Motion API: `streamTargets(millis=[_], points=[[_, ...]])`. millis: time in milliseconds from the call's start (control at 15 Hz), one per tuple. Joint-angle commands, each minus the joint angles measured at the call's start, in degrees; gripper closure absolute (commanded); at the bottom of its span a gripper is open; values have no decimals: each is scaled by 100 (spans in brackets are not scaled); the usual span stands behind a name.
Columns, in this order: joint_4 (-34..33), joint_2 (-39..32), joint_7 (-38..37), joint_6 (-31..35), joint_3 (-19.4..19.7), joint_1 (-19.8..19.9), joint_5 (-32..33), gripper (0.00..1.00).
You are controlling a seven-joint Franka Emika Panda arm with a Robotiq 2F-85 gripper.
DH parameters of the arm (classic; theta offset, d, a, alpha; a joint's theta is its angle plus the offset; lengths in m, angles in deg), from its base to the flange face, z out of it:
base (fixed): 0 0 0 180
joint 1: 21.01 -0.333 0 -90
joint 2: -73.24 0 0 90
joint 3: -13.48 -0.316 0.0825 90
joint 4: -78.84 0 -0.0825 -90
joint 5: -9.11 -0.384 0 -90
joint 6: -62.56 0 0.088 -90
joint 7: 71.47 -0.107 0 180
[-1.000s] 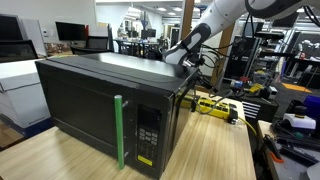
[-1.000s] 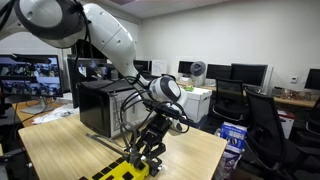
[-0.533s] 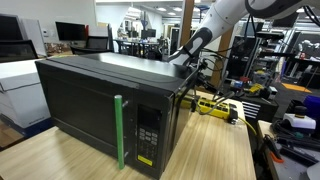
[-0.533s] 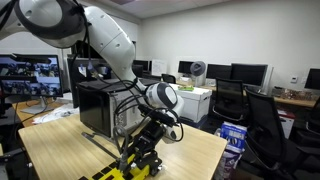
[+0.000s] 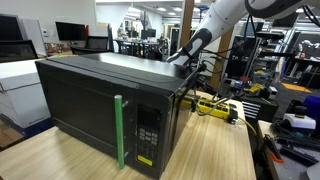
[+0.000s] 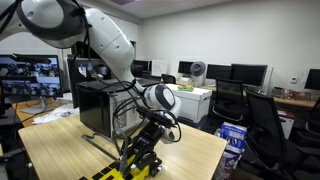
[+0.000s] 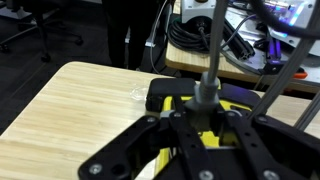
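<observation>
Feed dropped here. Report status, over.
Gripper just above yellow tool, jaws unclear. Tool flat on table. Microwave close beside; cables seen between.

The end effector has dropped lower, closer to the yellow object.

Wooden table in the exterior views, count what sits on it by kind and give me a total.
Black microwave: 1
Yellow-and-black device: 1
Total: 2
</observation>
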Motion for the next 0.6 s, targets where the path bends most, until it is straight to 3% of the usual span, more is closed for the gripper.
streamTargets(millis=[0, 533], points=[[171, 106, -213, 219, 21, -47, -2, 92], [65, -2, -264, 358, 17, -69, -40, 92]])
